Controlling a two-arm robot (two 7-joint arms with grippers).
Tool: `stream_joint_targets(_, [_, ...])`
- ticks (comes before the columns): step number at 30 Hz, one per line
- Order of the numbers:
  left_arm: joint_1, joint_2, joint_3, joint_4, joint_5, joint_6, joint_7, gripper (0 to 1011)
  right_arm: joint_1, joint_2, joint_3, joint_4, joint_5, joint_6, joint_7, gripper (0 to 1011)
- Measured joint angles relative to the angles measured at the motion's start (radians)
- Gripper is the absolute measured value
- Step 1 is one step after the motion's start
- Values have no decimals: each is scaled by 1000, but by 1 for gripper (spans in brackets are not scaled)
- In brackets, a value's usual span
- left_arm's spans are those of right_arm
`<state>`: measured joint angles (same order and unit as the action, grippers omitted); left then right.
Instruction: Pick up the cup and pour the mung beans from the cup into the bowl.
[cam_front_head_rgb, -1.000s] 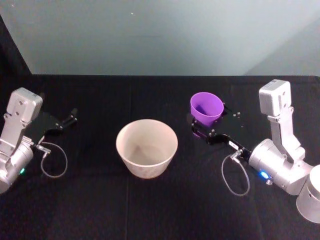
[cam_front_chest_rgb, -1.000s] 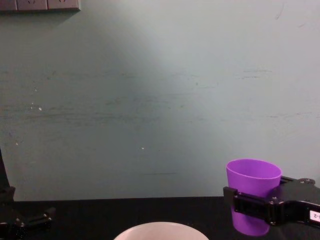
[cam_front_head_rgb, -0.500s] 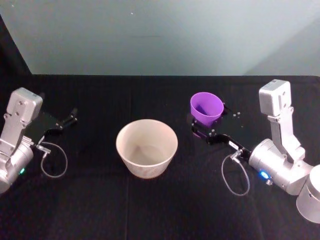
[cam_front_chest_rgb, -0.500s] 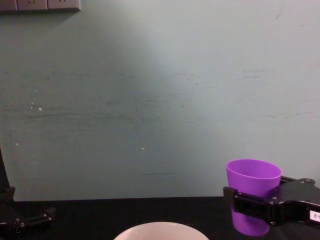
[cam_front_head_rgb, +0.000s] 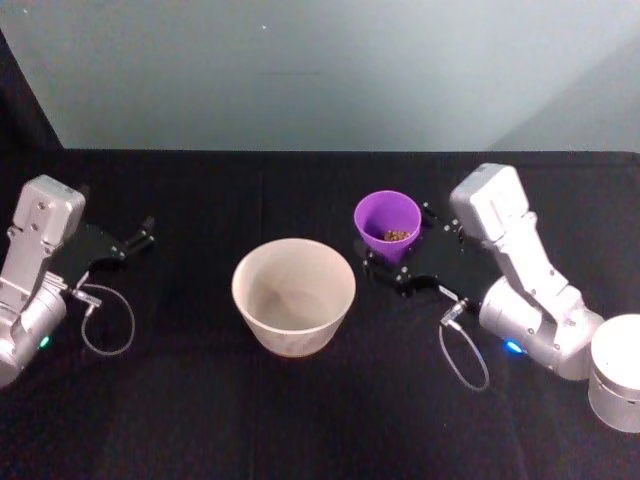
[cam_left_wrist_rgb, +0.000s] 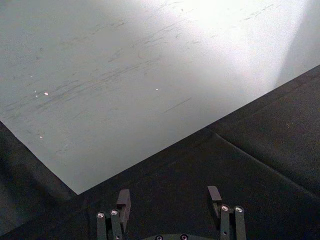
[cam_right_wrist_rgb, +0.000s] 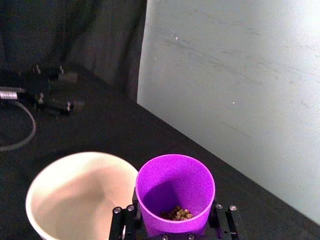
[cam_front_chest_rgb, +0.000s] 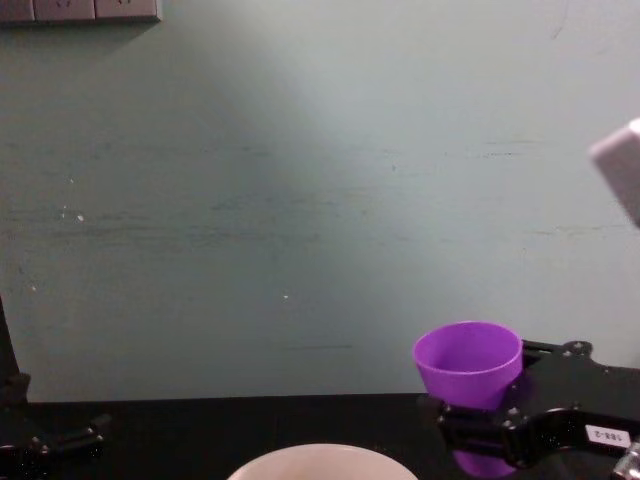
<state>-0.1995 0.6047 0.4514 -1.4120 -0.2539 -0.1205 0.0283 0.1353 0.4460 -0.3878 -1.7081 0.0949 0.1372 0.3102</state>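
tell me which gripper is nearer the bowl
Right. The right gripper, jaws shut on the purple cup, is close beside the bowl on its right; the left gripper sits farther off to its left.

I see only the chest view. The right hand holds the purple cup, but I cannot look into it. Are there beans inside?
Observer: Yes. In the right wrist view a small heap of beans lies at the bottom of the cup; most of the cup is unfilled.
Operator: At my bottom edge I see just a pale rim. Is anything in there?
Observer: The head view looks down into the bowl, and I see no beans in it.
Operator: And the other arm?
Observer: The left hand is open and holds nothing, as the left wrist view shows.
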Motion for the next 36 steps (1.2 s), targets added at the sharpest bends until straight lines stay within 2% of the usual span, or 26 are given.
stream_joint_targets(2, [0,0,0,0,0,0,0,1000,5,4,-11,-9,-32,13,-6,723])
stream_joint_targets(5, [0,0,0,0,0,0,0,1000,19,16,-39,-30,-110,44,-18,723])
stream_joint_targets(8, [0,0,0,0,0,0,0,1000,29,22,-59,-43,-161,65,-23,723])
stream_joint_targets(9, [0,0,0,0,0,0,0,1000,37,26,-74,-50,-192,78,-24,723])
stream_joint_targets(12, [0,0,0,0,0,0,0,1000,48,31,-95,-59,-241,99,-26,723])
stream_joint_targets(16, [0,0,0,0,0,0,0,1000,72,37,-136,-73,-330,135,-26,723])
stream_joint_targets(25, [0,0,0,0,0,0,0,1000,116,37,-201,-83,-471,189,-7,723])
stream_joint_targets(29, [0,0,0,0,0,0,0,1000,132,35,-222,-83,-513,204,2,723])
stream_joint_targets(32, [0,0,0,0,0,0,0,1000,155,34,-254,-81,-578,226,18,723])
stream_joint_targets(36, [0,0,0,0,0,0,0,1000,177,31,-282,-77,-634,240,32,723])
